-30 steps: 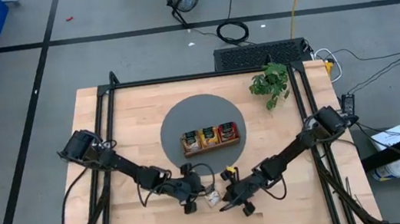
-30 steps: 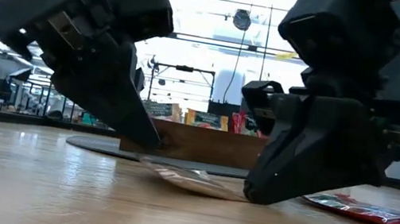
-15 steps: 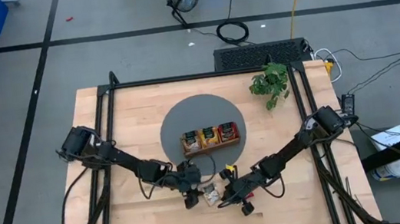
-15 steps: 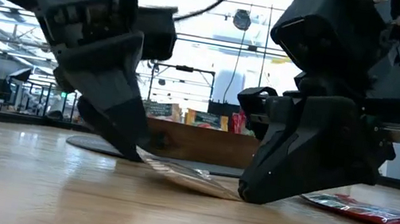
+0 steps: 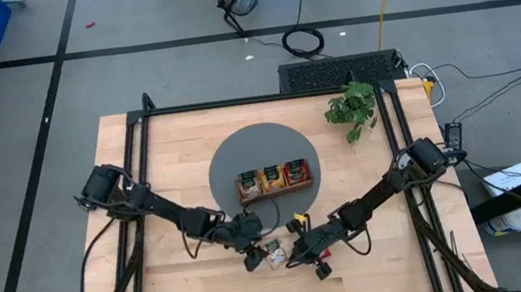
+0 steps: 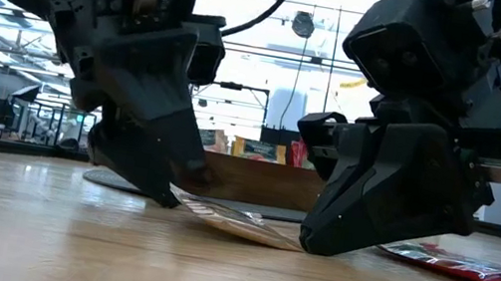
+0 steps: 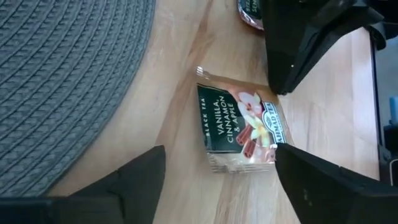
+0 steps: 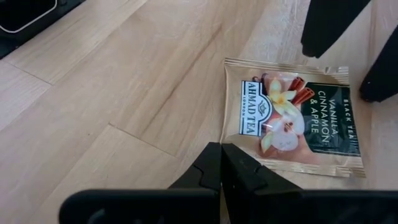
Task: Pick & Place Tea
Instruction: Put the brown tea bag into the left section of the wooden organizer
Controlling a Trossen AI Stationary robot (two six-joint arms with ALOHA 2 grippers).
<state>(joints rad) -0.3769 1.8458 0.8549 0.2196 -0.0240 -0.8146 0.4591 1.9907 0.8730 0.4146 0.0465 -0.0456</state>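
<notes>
- Tea sachet [image 7: 239,127] (label: black tea, vanilla, cinnamon & apple) lies flat on the bare worktop [image 5: 171,158], just off the edge of the round grey mat [image 5: 261,151], on the side away from the plant [image 5: 351,106].
- Left tool [image 7: 217,171] sits low over the sachet w/ fingers spread wide, one tip to each side of it; nothing pinched. In the low view its tip [image 6: 157,186] is at the sachet's edge, about touching the wood.
- Right tool [image 8: 221,163] has fingers pressed together, tips down at the sachet's opposite edge, not gripping it.
- Sachet lies between the two tools; in the high view [image 5: 277,255] it shows as a small pale square.
- Wooden tray [image 5: 274,190] sits mid-mat w/ three compartments, sachets standing in each.
- A red sachet [image 6: 458,264] lies flat on the worktop near the right tool, apart from the vanilla one.
</notes>
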